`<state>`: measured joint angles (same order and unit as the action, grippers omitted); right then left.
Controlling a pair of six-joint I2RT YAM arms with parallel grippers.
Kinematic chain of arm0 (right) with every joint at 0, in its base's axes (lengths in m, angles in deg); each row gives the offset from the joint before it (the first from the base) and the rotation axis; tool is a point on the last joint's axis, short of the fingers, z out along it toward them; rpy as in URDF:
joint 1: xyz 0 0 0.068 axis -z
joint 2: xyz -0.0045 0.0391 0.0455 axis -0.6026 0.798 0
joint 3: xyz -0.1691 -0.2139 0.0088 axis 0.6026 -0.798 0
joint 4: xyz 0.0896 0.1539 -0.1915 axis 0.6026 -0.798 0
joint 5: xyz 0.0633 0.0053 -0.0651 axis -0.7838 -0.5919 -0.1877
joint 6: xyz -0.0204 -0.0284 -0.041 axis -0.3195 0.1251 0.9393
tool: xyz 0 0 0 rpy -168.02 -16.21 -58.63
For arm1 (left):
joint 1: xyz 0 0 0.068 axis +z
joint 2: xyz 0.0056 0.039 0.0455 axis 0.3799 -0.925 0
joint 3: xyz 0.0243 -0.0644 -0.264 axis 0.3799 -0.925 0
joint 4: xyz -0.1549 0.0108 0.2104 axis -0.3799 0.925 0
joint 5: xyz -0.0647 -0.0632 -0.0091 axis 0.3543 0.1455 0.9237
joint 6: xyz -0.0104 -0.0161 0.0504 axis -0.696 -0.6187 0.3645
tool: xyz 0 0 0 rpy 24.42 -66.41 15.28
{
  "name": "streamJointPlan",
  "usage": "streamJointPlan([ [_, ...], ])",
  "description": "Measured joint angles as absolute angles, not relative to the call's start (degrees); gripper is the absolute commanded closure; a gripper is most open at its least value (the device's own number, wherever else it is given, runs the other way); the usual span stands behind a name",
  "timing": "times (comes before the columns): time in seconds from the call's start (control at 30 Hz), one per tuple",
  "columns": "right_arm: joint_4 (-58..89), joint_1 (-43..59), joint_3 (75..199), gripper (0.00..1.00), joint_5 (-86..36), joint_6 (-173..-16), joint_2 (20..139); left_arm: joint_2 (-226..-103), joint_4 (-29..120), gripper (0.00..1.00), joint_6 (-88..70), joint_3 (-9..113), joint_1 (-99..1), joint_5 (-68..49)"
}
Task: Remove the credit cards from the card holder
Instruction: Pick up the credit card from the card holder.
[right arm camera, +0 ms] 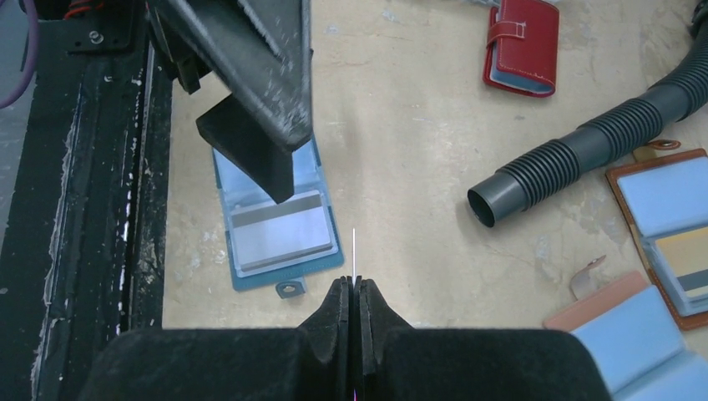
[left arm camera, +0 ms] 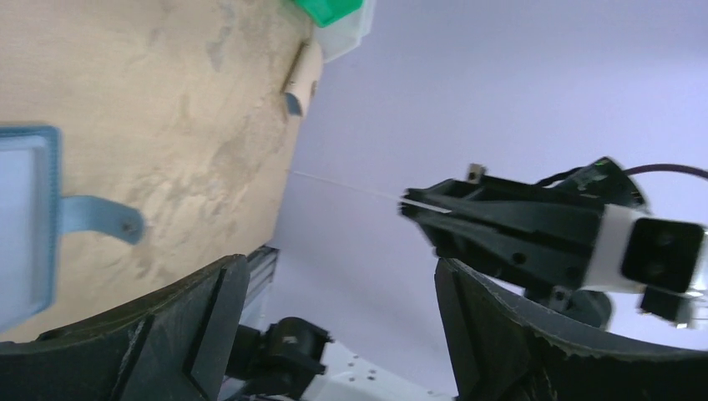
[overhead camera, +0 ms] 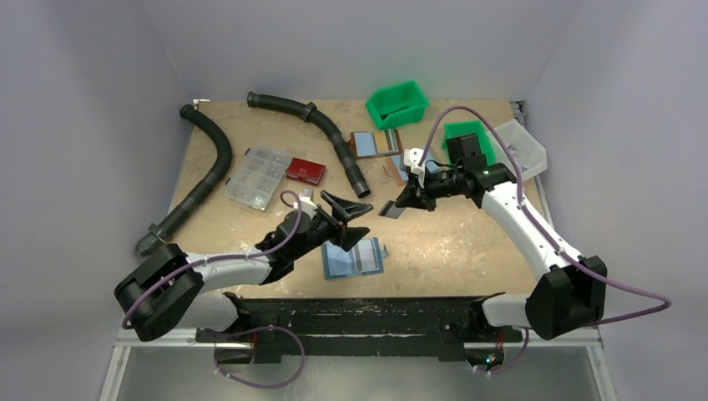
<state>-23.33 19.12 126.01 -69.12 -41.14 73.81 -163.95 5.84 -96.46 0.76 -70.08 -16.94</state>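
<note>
The dark-blue card holder (overhead camera: 352, 258) lies open on the table near the front edge, light-blue pockets up, with a grey card (right arm camera: 280, 235) in one pocket. It also shows in the right wrist view (right arm camera: 250, 276) and, with its snap tab, in the left wrist view (left arm camera: 29, 225). My right gripper (overhead camera: 406, 203) is shut on a thin card (overhead camera: 390, 209), held above the table to the holder's upper right; the card shows edge-on (right arm camera: 354, 251) above the closed fingertips (right arm camera: 354, 286). My left gripper (overhead camera: 351, 219) is open and empty just above the holder, its jaws wide apart (left arm camera: 338, 276).
A red card holder (overhead camera: 305, 170), a clear organizer box (overhead camera: 257, 176) and two black ribbed hoses (overhead camera: 204, 175) (overhead camera: 334, 138) lie to the left and back. Two brown holders with blue linings (overhead camera: 374, 144), two green bins (overhead camera: 397, 104) and a clear bin (overhead camera: 522, 148) stand at the back right.
</note>
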Motion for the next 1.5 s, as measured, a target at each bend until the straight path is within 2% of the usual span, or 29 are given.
streamJointPlan([
  [0.13,-23.3,19.1,125.0,1.00,-69.7,-40.1,73.8,-164.3,6.7,0.13,-101.2,4.5,-70.1,-17.6],
  [0.5,-21.1,17.4,121.8,1.00,-70.6,-37.5,73.0,-170.6,6.3,0.17,-109.0,5.5,-70.9,-17.5],
  [0.57,-20.6,16.8,121.4,1.00,-70.6,-37.4,72.6,-172.4,5.7,0.21,-110.0,6.2,-71.1,-16.9],
  [0.63,-20.3,16.3,121.3,1.00,-70.6,-37.0,72.4,-173.7,5.3,0.28,-110.5,6.9,-71.3,-16.5],
  [0.83,-21.5,15.7,120.8,1.00,-72.2,-32.3,71.9,-177.2,1.2,0.65,-112.2,8.0,-71.6,-15.6],
  [0.93,-22.8,15.7,120.6,1.00,-72.7,-29.1,71.8,-178.4,-0.7,0.94,-112.9,8.0,-71.6,-15.3],
  [0.97,-23.3,15.7,120.5,0.99,-73.0,-28.1,71.8,-178.7,-1.2,1.00,-113.2,8.0,-71.6,-15.4],
  [1.03,-24.9,15.7,120.3,0.88,-73.5,-25.3,71.8,-178.9,-2.2,1.00,-113.5,8.0,-71.6,-15.6],
  [1.07,-26.0,15.7,120.3,0.80,-73.6,-23.5,71.8,-179.0,-2.4,1.00,-113.5,8.0,-71.6,-15.5],
  [1.17,-30.9,15.7,120.4,0.44,-75.0,-17.1,71.9,-179.1,-3.8,1.00,-113.4,7.4,-71.6,-15.4],
  [1.23,-34.5,15.7,120.6,0.28,-76.0,-14.0,72.2,-179.1,-5.3,1.00,-112.7,6.9,-71.6,-15.4],
  [1.37,-43.0,16.5,123.9,0.17,-78.5,-9.0,74.6,-178.8,-6.1,1.00,-107.1,6.3,-70.7,-15.0],
  [1.4,-44.5,17.0,125.0,0.07,-78.8,-8.5,75.4,-178.4,-5.4,1.00,-103.6,6.2,-70.1,-14.6],
  [1.43,-46.2,17.7,126.3,0.02,-79.5,-8.0,76.5,-177.9,-5.0,1.00,-102.1,6.2,-69.3,-14.5],
  [1.5,-48.1,19.1,128.0,0.01,-79.9,-7.8,78.0,-176.5,-2.7,1.00,-94.5,6.2,-67.7,-13.5],
])
